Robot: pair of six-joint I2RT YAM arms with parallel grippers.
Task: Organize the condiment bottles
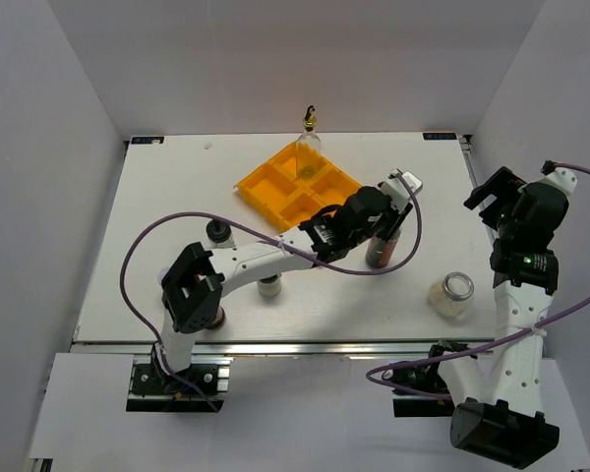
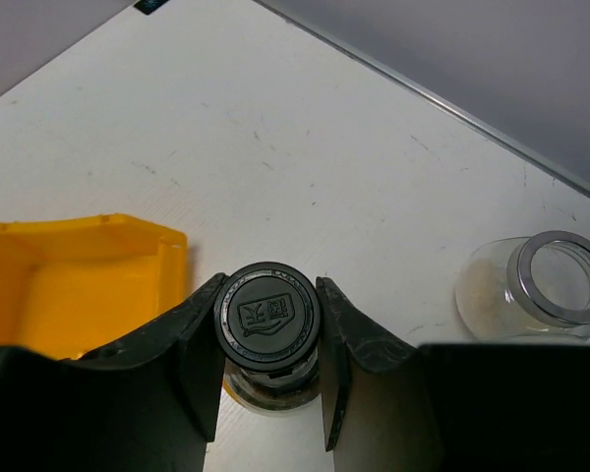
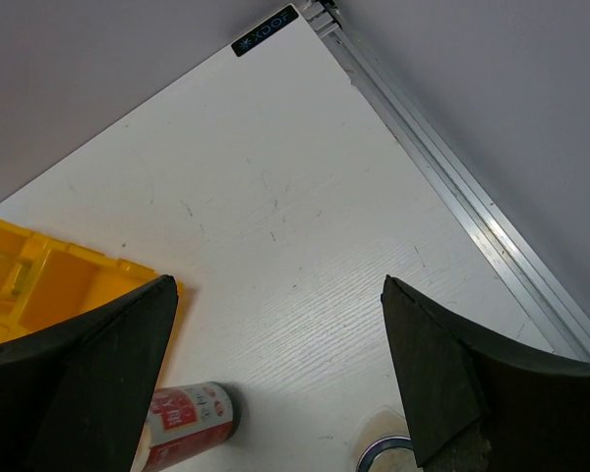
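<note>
Two left fingers (image 2: 192, 344) are closed against opposite sides of the black-capped bottle (image 2: 267, 315), gripping it at the cap. The bottle appears to be held upright above the tabletop (image 1: 177, 187) with its long axis vertical. The yellow tray (image 2: 128, 246) lies just beside the bottle, to its left in the left wrist view, so your coming move is probably a short carry that way. Your right fingers (image 3: 88, 344) hang wide apart and empty near the silver-lidded jar (image 1: 452, 293), farther from the bottle than your left arm.
</note>
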